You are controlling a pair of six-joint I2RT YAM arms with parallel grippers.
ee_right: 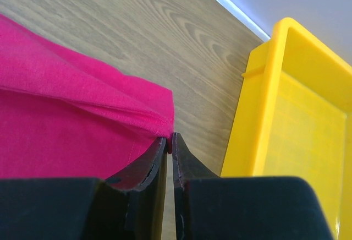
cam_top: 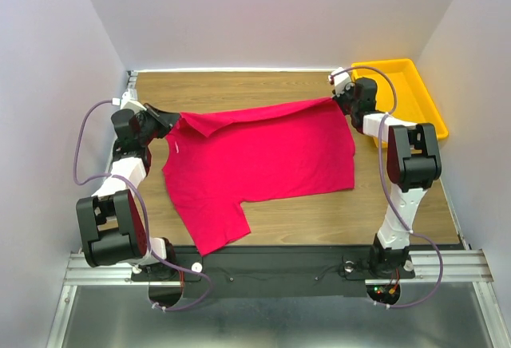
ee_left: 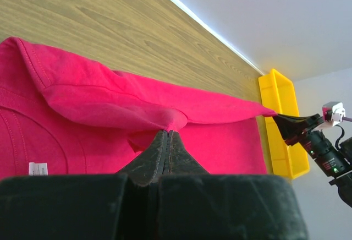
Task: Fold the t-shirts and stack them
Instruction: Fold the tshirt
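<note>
The red t-shirt [cam_top: 263, 160] lies spread across the wooden table, one sleeve reaching toward the near edge. Its far edge is raised and pulled taut between both grippers. My left gripper [cam_top: 169, 118] is shut on the left end of that edge; in the left wrist view the fingertips [ee_left: 168, 132] pinch a bunch of the cloth [ee_left: 99, 99]. The white neck label [ee_left: 37, 168] shows below it. My right gripper [cam_top: 336, 100] holds the right corner. In the right wrist view its jaws [ee_right: 170, 138] stand a hair apart with a sliver of hem [ee_right: 157, 121] between the tips.
A yellow plastic tray [cam_top: 391, 65] stands at the table's back right corner, just beyond the right gripper, and its wall [ee_right: 264, 102] is close to that gripper's fingers. White walls enclose the table on three sides. Bare wood [cam_top: 239, 88] shows behind the shirt.
</note>
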